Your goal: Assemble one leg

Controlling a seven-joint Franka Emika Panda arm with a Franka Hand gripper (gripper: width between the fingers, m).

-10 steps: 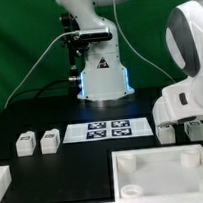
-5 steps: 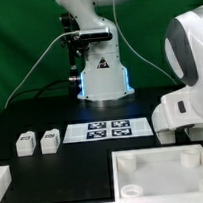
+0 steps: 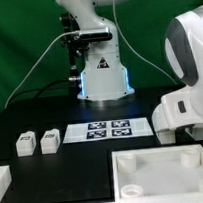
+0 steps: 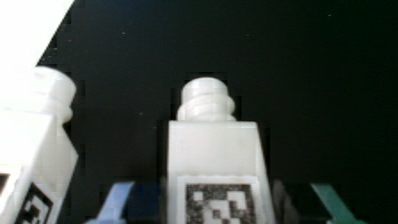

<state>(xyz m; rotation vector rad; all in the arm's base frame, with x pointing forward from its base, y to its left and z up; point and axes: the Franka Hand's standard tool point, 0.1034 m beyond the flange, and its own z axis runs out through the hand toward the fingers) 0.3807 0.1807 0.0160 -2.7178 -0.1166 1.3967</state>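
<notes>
Legs (image 3: 24, 145), four: two beside marker board (image 3: 112, 129), two under hand (image 4: 221, 196), its fingers (image 4: 121, 200) astride one, grip unclear.

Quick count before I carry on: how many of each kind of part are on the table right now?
Legs: 4, two on the exterior view's left, two more in the wrist view
Square panel: 1
Marker board: 1
White part cut off at the frame edge: 1
Total: 7
</notes>
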